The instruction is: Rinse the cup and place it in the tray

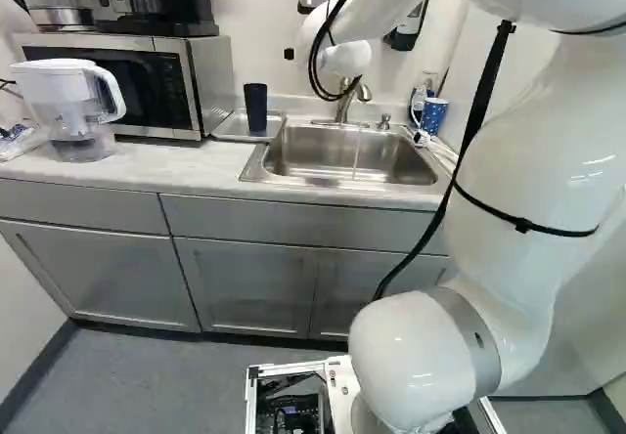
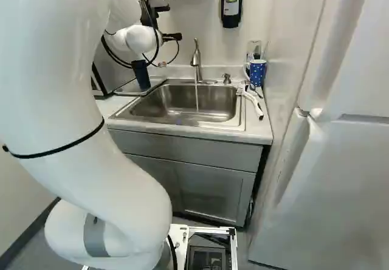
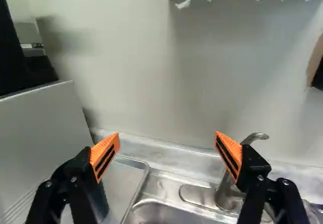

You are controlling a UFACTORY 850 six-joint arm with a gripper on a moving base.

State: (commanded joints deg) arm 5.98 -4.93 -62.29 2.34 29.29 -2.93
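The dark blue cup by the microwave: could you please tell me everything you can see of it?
The dark blue cup is tall and plain, without a handle that I can see, and narrows slightly toward its base. It looks smooth, perhaps plastic. It stands upright on the metal tray, between the microwave and the sink. The gripper is open and not holding it; in the wrist view one finger partly hides it. I cannot see inside it.
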